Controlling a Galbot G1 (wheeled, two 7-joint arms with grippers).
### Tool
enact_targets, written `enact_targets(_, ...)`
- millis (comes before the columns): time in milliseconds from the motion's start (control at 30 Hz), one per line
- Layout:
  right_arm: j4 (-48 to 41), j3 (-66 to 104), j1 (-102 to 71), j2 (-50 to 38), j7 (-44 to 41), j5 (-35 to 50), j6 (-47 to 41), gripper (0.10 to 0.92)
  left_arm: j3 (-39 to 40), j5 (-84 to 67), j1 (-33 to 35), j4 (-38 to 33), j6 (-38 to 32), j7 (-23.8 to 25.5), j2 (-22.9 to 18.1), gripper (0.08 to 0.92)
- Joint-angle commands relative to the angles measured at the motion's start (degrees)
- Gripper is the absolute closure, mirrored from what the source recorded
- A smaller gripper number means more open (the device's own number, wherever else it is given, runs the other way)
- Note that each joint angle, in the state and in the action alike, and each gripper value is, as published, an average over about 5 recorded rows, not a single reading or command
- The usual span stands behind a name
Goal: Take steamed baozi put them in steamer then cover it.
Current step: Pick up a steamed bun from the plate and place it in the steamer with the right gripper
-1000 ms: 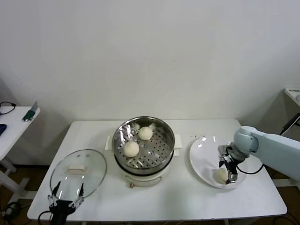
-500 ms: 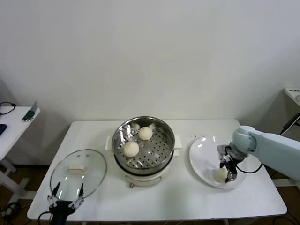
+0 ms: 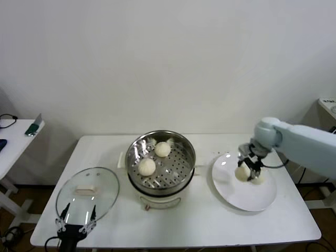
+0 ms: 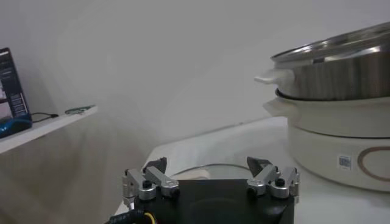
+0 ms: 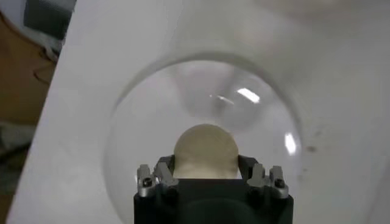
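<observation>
Baozi first: two of the small round cream-white steamed dough buns (image 3: 163,149) already sit on the perforated floor of the steamer, and one more is pinched in the right gripper.

Going left to right. The left gripper (image 3: 76,217) is parked at the near left edge of the white table (image 3: 105,149), fingers spread wide with nothing between them. Just beyond its fingertips lies the round clear glass cover with the metal rim and cream-white oblong handle (image 3: 87,193), flat on the table. My guess is that arm waits there on purpose: the cover is its job, and it stays off until the buns are all in.

Next over, well clear of either set of fingers, is the round shiny stainless-steel steamer pot on its white electric base (image 3: 161,160). It's open on top, which is why buns can drop straight in.

Then the flat white round plate (image 3: 233,191) on the right side of the table. The right gripper (image 3: 249,169) hangs above the plate's far part, fingers clenched on a bun (image 5: 205,151) that fills the gap between them in the wrist view. From the head camera it looks like there could be two pale lumps at the fingertips, so I can't tell if a fourth bun sits right behind the held one.

Looks like the carry phase: bun raised off the plate, the steamer off to the fingers' left as the likely drop spot.
</observation>
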Motion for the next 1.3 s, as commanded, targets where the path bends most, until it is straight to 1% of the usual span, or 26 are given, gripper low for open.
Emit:
enact_targets(33, 2.9, -6.9, 19.7, 9.4, -2.2, -1.7, 17.1, 0.349, 0.1, -0.5, 0.2, -0.5, 0.4, 0.2, -0.3, 0.177)
enact_targets(333, 4.4, -1.5, 21.6, 19.6, -3.3, -3.2, 26.2, 0.347, 0.1, -3.2, 0.6, -1.0, 1.3, 0.3, -0.5, 0.177)
enact_targets(500, 5.2, 1.3, 18.6, 25.2, -3.6, -5.1, 27.5, 0.347, -0.1, -3.8, 0.6, -0.6, 1.3, 0.3, -0.3, 0.177)
enact_targets(733, 5.2, 3.3, 11.0, 32.0, -3.5, -7.4, 26.5, 0.347, -0.5, -4.6, 0.3, -0.7, 2.0, 0.3, 0.2, 0.177)
enact_targets(1000, 4.4, 3.1, 2.5, 35.3, -4.2, -8.9, 25.6, 0.347, -0.6, -5.2, 0.0, -0.4, 2.3, 0.0, -0.1, 0.177)
enact_targets(1300, 4.0, 2.3, -1.1, 36.2, -4.6, -8.8, 24.8, 0.347, -0.7, -5.8, -0.4, -0.2, 2.8, 0.0, 0.5, 0.177)
